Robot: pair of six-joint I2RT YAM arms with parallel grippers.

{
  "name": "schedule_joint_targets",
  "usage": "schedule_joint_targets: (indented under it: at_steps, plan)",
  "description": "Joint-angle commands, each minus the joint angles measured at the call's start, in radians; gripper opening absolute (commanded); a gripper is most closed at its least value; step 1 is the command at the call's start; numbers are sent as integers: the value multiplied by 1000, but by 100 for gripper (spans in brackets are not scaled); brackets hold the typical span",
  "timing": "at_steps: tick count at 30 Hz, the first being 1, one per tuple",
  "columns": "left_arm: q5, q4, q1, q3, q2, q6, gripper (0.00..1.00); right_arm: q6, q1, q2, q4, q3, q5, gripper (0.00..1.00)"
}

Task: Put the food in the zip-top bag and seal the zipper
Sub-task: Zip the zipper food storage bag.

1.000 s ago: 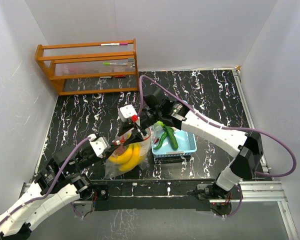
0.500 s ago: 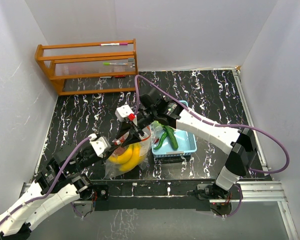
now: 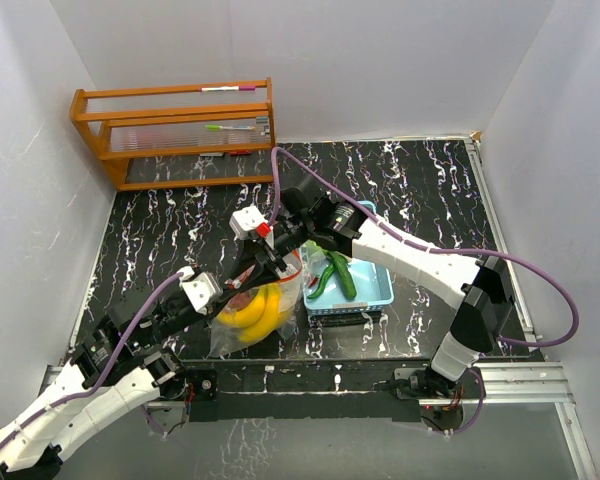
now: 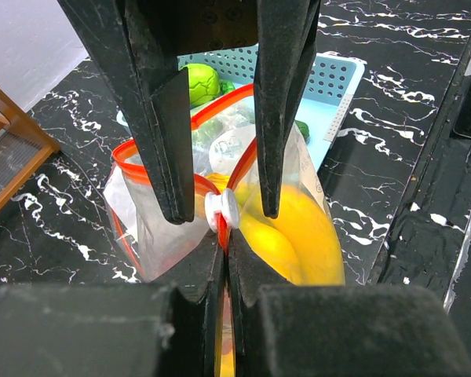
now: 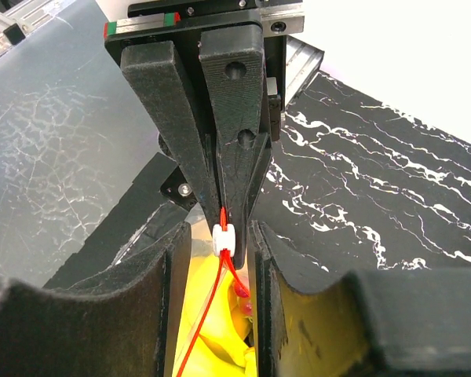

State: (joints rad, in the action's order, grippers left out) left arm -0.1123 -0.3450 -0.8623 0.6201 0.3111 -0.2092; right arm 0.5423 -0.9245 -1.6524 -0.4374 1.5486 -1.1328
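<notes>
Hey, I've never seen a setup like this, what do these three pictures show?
Two white robot arms, left and right, are bolted to a black marbled table. One picture looks down from above; the others come from a camera on each wrist. The left gripper is pinched shut on the red-orange zipper strip of a clear plastic bag holding yellow banana-shaped toys. The right gripper, open, straddles the strip's white slider. Beside the bag sits a light blue basket of green toy vegetables; a wooden rack stands at the back.
</notes>
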Motion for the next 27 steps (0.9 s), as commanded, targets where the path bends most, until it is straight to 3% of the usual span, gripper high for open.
schedule_joint_targets:
  at_steps: [1, 9, 16, 27]
  plan:
    - [2, 47, -4, 23, 3, 2, 0, -25, 3, 0, 50, 42, -7, 36]
    - [5, 51, -4, 20, -1, 5, 0, -42, 3, -10, 45, 41, 17, 31]
    - [8, 52, -4, 22, -8, 6, 0, -56, 5, -16, 21, 43, 76, 12]
    - [53, 0, -4, 58, -46, -12, 0, -67, 80, 32, 17, -48, 161, 8]
